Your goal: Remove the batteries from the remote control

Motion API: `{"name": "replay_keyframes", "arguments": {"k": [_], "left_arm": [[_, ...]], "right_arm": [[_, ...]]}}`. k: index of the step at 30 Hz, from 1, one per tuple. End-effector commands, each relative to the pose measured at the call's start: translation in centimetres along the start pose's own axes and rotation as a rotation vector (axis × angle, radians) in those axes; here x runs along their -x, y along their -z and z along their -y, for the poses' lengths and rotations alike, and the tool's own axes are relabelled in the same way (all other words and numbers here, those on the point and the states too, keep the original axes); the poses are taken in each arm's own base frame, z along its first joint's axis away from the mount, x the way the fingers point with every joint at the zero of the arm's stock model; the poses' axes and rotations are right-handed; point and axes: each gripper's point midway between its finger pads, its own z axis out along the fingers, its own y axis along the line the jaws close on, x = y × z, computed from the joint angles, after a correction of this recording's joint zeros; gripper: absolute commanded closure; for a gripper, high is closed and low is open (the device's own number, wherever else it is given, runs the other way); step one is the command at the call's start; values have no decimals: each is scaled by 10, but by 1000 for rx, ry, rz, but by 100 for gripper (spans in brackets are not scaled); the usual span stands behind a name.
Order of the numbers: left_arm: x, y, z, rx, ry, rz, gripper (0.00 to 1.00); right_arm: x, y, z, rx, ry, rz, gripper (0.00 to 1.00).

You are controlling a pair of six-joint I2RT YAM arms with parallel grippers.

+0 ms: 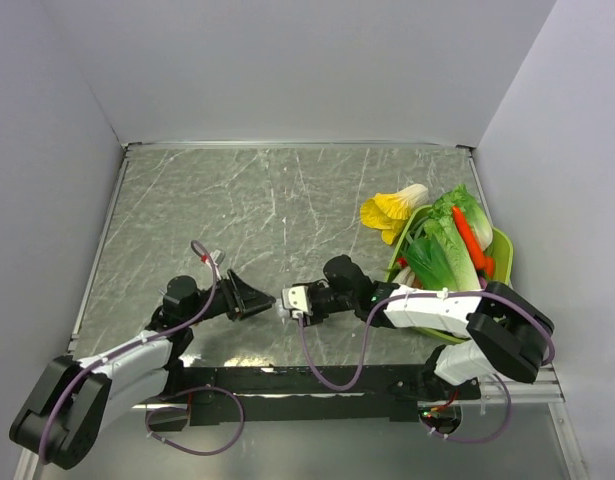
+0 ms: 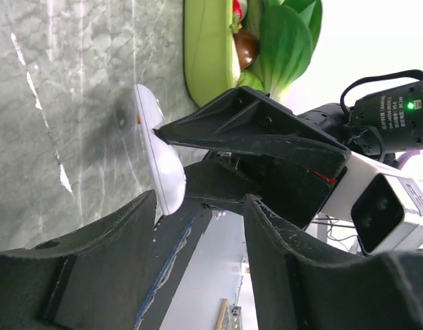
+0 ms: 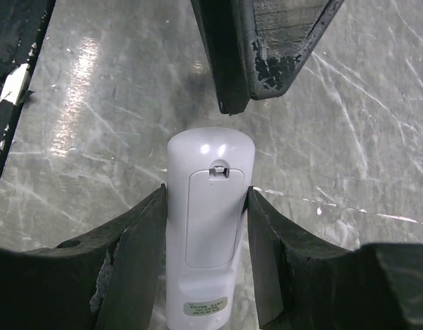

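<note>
The remote control (image 3: 210,227) is smooth, glossy white plastic; the right gripper (image 3: 207,206) has matt black fingers (image 3: 132,265) with rough, chipped edges; the table (image 3: 80,137) is polished marbled grey.

The remote control (image 3: 210,227) runs off the bottom edge of the right wrist view, so its near end is unseen; the print on the label (image 3: 203,307) at that end is too small to read; its closed battery cover (image 3: 211,216) hides whatever lies inside; just beyond its far end, the left gripper's fingers (image 3: 266,48) are cut off by the top edge; the left wrist view shows it only edge-on, its flat faces out of sight.
</note>
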Motion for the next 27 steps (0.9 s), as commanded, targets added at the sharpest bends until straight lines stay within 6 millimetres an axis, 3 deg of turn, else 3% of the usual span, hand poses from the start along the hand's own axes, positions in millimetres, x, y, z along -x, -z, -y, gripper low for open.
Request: {"name": "replay_keyframes", "arguments": {"k": [1, 9, 18, 27], "left_arm": [[-1, -1, -11, 28, -32, 19, 40], [-5, -6, -16, 30, -7, -1, 41], [-13, -15, -14, 6, 29, -34, 49], [-13, -18, -13, 8, 24, -35, 67]], "right_arm": [[31, 4, 8, -45, 56, 124, 71], [36, 5, 9, -53, 74, 152, 71], [34, 4, 4, -41, 72, 151, 69], [31, 1, 2, -36, 64, 143, 65]]}}
